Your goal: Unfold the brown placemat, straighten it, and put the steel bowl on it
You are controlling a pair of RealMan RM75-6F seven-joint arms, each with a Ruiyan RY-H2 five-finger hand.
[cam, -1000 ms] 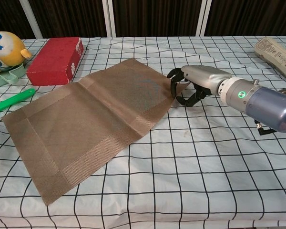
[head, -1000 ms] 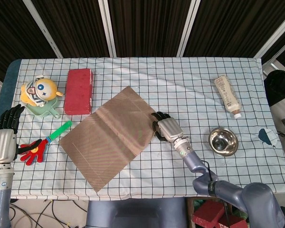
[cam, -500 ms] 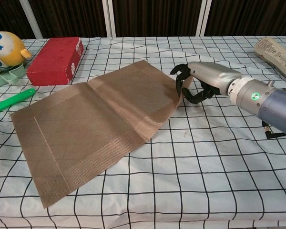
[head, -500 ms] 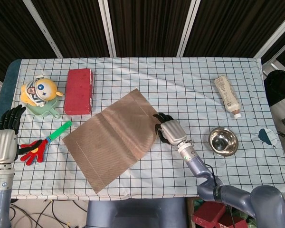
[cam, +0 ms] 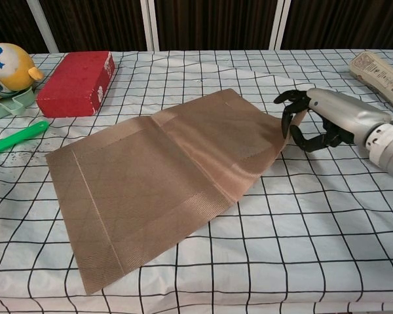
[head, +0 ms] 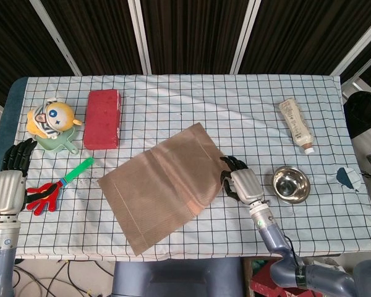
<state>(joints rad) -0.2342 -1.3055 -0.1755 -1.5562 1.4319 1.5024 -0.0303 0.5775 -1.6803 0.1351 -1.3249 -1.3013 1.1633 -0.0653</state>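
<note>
The brown mat point(head: 165, 186) lies unfolded on the checked counter point(head: 247, 105), set askew: its long axis runs from the near-left corner up toward the far right, and a faint crease crosses its short way near the middle. Its right corner is lifted off the cloth and curls up where the right hand point(head: 242, 185) pinches it; the rest lies flat.

The right hand comes in low from the near right, forearm sloping up from the counter edge, back of the hand upward. Its fingers point(cam: 289, 116) are curled tight around the mat's raised edge, thumb below and the others above, so the mat is gripped between them. In the chest view the same hand point(cam: 321, 119) sits just right of the mat, knuckles pointing left.

The steel bowl point(head: 290, 184) stands upright just right of those fingers, apart from the hand and off the mat.

The left hand point(head: 10, 176) hangs at the far left edge of the counter, well apart from the mat, palm down with fingers loosely spread and holding nothing. Just right of it lies a red toy clapper point(head: 42, 196).
</note>
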